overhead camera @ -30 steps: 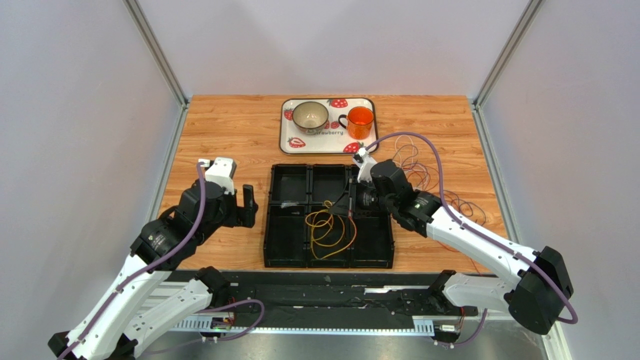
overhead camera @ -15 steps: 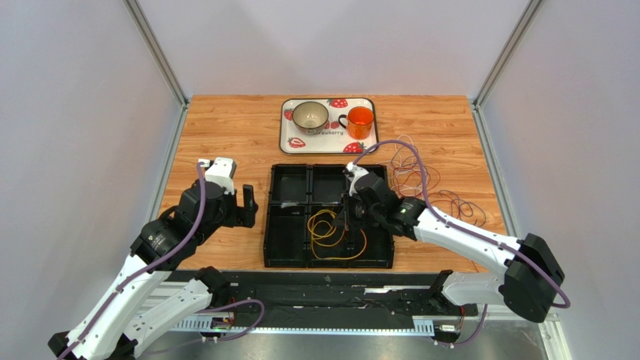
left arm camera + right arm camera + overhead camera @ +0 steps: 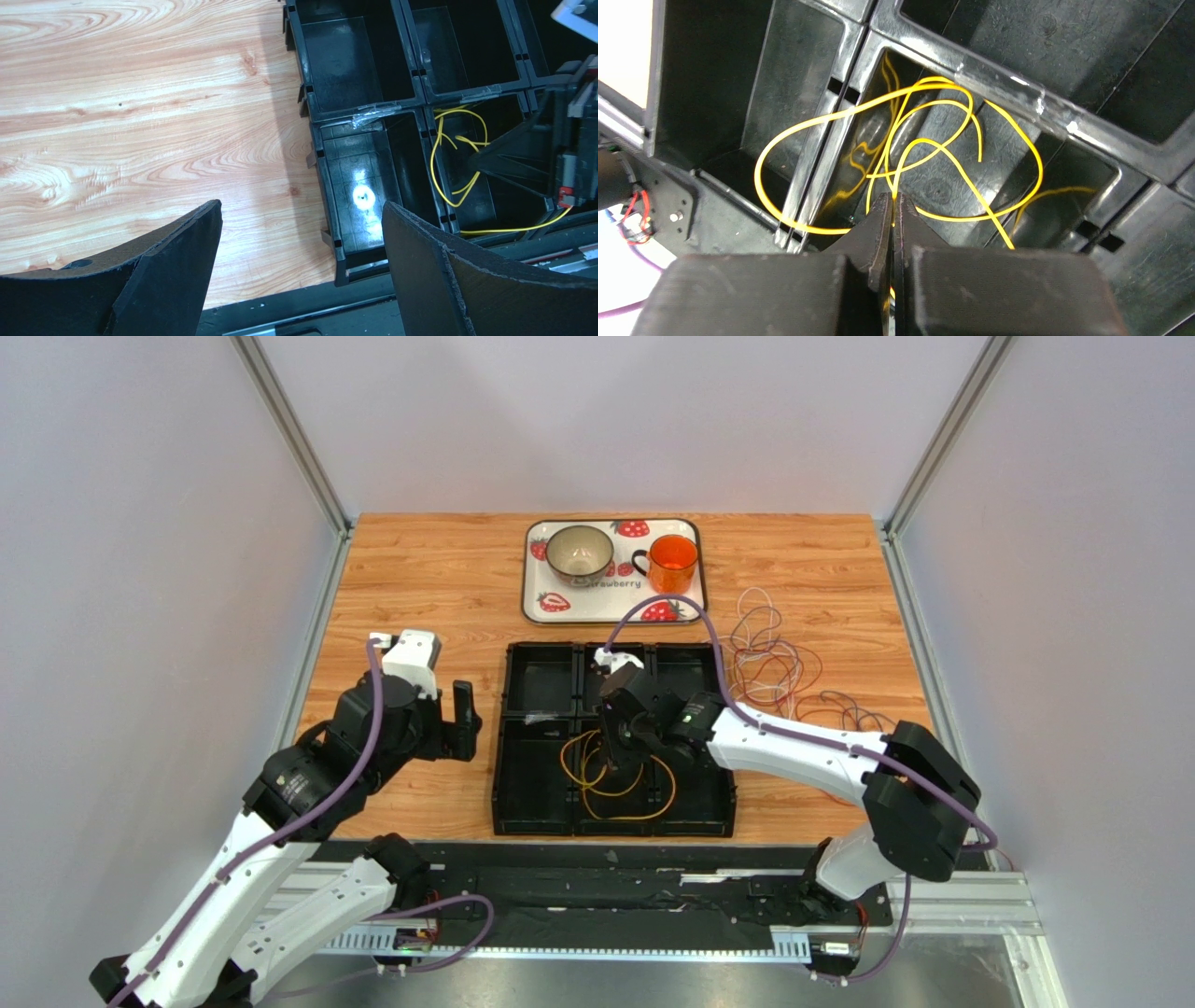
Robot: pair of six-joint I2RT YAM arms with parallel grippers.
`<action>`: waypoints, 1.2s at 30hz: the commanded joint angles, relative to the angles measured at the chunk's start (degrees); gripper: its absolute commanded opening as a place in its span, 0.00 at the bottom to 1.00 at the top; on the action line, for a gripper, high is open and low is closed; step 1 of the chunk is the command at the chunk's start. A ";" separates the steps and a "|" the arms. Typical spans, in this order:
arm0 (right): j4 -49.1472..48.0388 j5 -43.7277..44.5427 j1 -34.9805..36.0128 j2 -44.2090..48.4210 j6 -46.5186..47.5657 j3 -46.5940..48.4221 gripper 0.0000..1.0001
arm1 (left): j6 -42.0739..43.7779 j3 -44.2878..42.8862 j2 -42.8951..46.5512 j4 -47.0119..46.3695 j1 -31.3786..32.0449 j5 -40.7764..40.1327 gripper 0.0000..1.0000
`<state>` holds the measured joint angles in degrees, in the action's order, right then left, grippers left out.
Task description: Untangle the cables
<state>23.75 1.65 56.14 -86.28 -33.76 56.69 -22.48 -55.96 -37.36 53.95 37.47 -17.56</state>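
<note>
A: Wood-grain worktop [image 3: 421, 574] carries a black plastic divided tray [image 3: 500, 756]. Where is the thin yellow cable [image 3: 934, 80]?
B: Looped in the tray's near row, crossing a divider. The right gripper [image 3: 892, 199] is pressed together, pinching it.
A: And the left gripper [image 3: 298, 217]?
B: Spread wide above bare wood, left of the tray. More thin loose cables [image 3: 765, 651] lie right of the tray.

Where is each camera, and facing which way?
Top external: above, behind the bases, looking down on the black tray; both arms show.
Left wrist: over the table, facing the tray; open left end effector shows.
Right wrist: low over the tray, facing the yellow cable; right end effector pinches it.
All share tray and cable.
</note>
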 commanded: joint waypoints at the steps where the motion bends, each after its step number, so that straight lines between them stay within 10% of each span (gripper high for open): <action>1: -1.77 1.96 0.29 -2.66 1.06 3.34 0.00 | -0.55 0.07 0.54 -0.87 0.14 -0.72 0.92; 36: 4.02 13.12 0.55 -5.74 8.27 8.88 0.05 | -0.64 -0.02 -0.34 -0.87 0.14 -0.81 0.92</action>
<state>26.65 13.04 56.23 -95.26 -26.48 62.52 -22.68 -55.96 -37.34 53.95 37.47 -18.15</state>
